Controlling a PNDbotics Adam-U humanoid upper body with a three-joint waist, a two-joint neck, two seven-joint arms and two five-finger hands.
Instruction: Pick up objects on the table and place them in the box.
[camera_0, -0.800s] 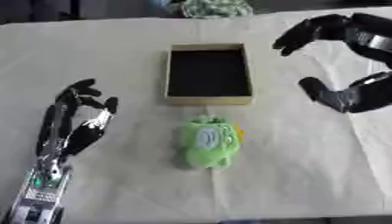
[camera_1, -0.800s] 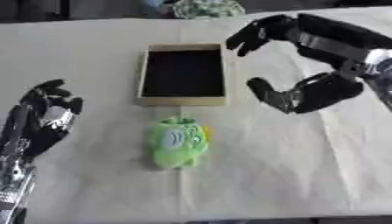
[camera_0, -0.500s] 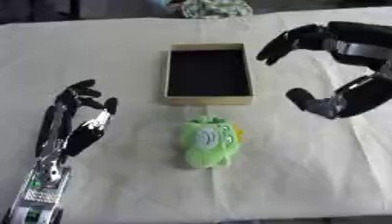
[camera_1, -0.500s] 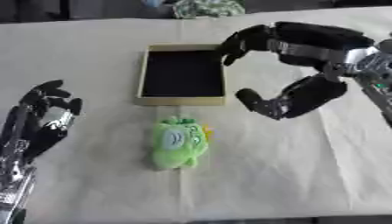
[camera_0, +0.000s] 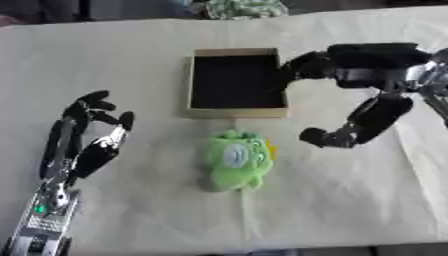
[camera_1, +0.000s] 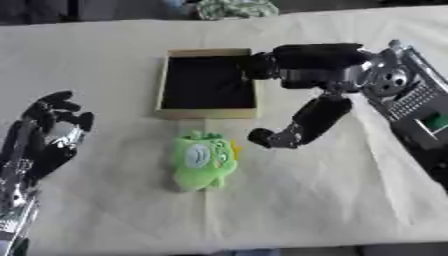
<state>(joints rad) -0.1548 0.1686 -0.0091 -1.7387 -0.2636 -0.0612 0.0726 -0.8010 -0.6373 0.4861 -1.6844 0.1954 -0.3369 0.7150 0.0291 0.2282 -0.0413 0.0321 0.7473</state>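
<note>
A green plush toy lies on the cream cloth just in front of the box, a shallow tan box with a black inside and nothing in it. My right hand hangs over the box's right edge, open, its fingers spread wide above the thumb, which points down to the right of the toy. It holds nothing. My left hand rests open at the lower left, fingers up, well apart from the toy.
A green and white patterned bundle lies at the far edge of the table. The cream cloth covers the table, with bare room to the right and in front of the toy.
My right hand has moved left and down, from the far right towards the box's right edge and the toy. The left hand and the toy have stayed put.
</note>
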